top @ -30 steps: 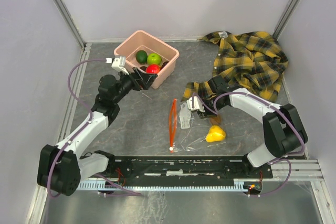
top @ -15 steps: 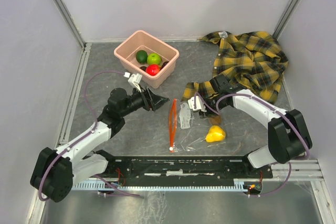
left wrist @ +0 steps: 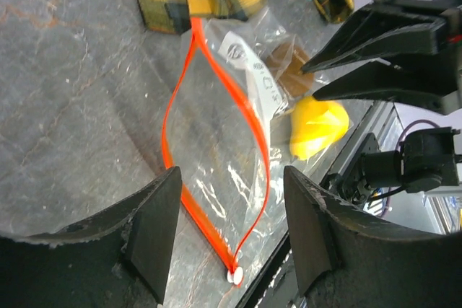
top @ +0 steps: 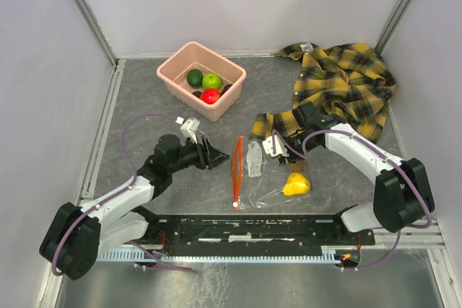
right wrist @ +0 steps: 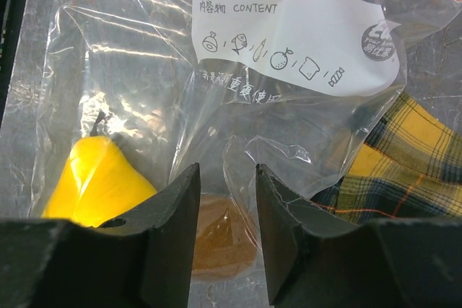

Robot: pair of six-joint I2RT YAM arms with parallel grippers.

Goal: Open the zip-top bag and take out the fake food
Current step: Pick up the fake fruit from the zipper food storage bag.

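The bag [top: 253,162] lies flat at the middle of the table [top: 191,194], its orange zip strip [top: 237,167] running from the shirt's hem toward the near rail, with a white slider [top: 236,205] at the near end. In the left wrist view the two sides of the strip bow apart, leaving the mouth open. A yellow fruit [top: 296,184] sits at the bag's right end, seen through plastic in the right wrist view, with a brown fruit [right wrist: 220,239] beside it.

The left arm stretches low from its base toward the centre. The left pincer [left wrist: 231,174] points at the strip from just beside it, fingers apart and holding nothing. The right arm arches round from the right, its wrist over the shirt's edge. The right pincer [right wrist: 225,178] hangs over the bag near its white label [right wrist: 289,30], fingers apart, with nothing clamped between them.

The plaid shirt [top: 339,84] fills the far right corner, and its hem meets the bag's far edge. The pink tub [top: 175,56] stands well apart at the far left, holding a dark green fruit [top: 194,77], a light green fruit [top: 211,81] and a red fruit [top: 210,95]. Bare table lies between the strip and the left wall, and the rail runs just beyond the slider.
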